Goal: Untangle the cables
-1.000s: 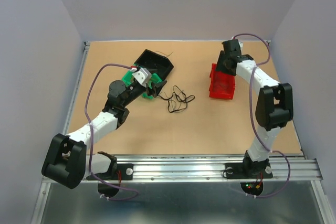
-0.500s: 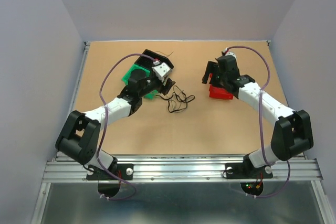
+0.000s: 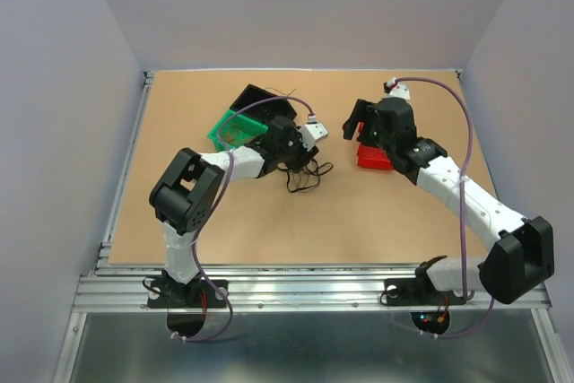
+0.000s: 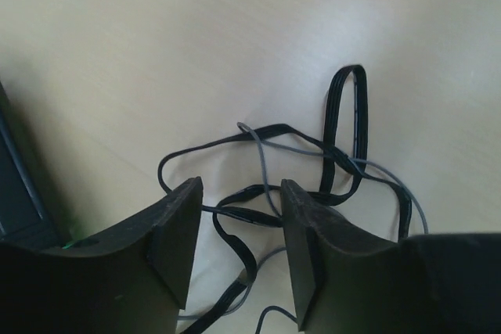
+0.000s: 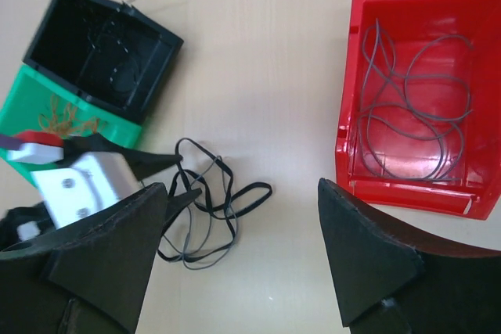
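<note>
The cables (image 3: 306,172) lie tangled on the table between the bins: a flat black cable and a thin grey wire in loose loops, seen close in the left wrist view (image 4: 342,163) and in the right wrist view (image 5: 223,197). My left gripper (image 3: 302,153) is open and low over the tangle's left side. Its fingers (image 4: 176,232) straddle a black strand, with grey wire passing between them (image 4: 239,193). My right gripper (image 3: 357,126) is open wide and empty, held above the table between the tangle and the red bin (image 5: 243,189).
A red bin (image 3: 372,159) with grey wires (image 5: 411,107) stands right of the tangle. A black bin (image 3: 262,101) holding thin wire (image 5: 102,44) and a green bin (image 3: 228,128) with orange-brown wire (image 5: 70,123) stand to the left. Walls surround the table.
My left arm has swung right from the black and green bins onto the tangle. My right arm has stretched out, and its gripper has moved left off the red bin.
</note>
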`<move>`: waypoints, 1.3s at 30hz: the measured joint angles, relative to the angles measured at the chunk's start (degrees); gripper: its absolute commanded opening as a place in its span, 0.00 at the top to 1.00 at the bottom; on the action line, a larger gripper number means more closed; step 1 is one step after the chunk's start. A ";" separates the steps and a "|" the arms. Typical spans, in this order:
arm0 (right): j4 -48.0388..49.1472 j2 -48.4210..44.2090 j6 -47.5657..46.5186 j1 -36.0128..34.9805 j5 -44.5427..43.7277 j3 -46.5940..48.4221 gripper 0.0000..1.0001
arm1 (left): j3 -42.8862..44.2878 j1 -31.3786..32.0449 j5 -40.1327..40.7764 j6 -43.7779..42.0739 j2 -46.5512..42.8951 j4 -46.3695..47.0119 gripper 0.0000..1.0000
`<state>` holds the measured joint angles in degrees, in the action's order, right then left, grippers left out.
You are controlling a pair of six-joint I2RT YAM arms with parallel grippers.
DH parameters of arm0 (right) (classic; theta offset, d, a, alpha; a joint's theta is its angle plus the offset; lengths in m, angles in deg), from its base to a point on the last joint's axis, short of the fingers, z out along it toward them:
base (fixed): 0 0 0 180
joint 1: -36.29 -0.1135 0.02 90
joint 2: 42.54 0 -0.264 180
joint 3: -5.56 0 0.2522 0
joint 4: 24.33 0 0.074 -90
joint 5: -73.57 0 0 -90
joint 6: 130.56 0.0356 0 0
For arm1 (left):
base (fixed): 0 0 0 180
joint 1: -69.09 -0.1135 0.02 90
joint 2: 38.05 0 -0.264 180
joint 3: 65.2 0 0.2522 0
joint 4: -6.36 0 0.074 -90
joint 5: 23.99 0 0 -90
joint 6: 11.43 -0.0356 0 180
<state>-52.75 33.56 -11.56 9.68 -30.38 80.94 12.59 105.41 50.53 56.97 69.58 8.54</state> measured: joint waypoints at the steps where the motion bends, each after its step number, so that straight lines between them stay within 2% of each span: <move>1: 0.39 -1.25 0.00 0.00 -0.79 -0.20 0.18 | 0.20 0.00 0.09 0.00 0.61 -1.01 0.54; 4: 0.76 -3.15 0.00 0.00 -2.10 -0.70 0.18 | 1.77 0.02 0.11 -0.09 1.97 -3.61 0.63; 5: 0.83 -3.58 0.00 0.00 -2.56 -0.72 0.18 | 2.78 0.02 0.13 -0.04 2.67 -4.28 0.70; 6: 0.98 -3.72 0.00 0.00 -2.91 -0.72 0.18 | 3.96 0.07 0.15 -0.07 3.34 -4.90 0.84; 10: 1.46 -3.85 0.04 0.00 -4.24 -1.18 0.18 | 5.77 0.37 0.35 -0.24 4.61 -6.47 1.00; 17: 2.21 -3.96 -0.26 0.00 -3.67 -1.95 0.20 | 5.07 0.70 0.28 -0.37 3.19 -6.97 1.00; 26: 9.64 -10.01 -2.10 0.00 1.62 -10.08 0.22 | -4.85 -0.07 -2.71 0.07 -18.40 -1.09 1.00; 30: 13.60 -9.31 -2.23 0.00 4.66 -10.38 0.23 | -8.87 -0.17 -3.91 0.20 -26.67 3.19 1.00; 39: 21.42 -5.16 -2.34 0.00 17.29 -13.16 0.23 | -14.69 -0.17 -7.58 1.31 -35.30 6.60 1.00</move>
<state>-31.33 28.40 -13.90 9.68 -13.10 67.79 -2.10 105.23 42.94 58.28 34.29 15.15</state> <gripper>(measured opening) 0.765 0.037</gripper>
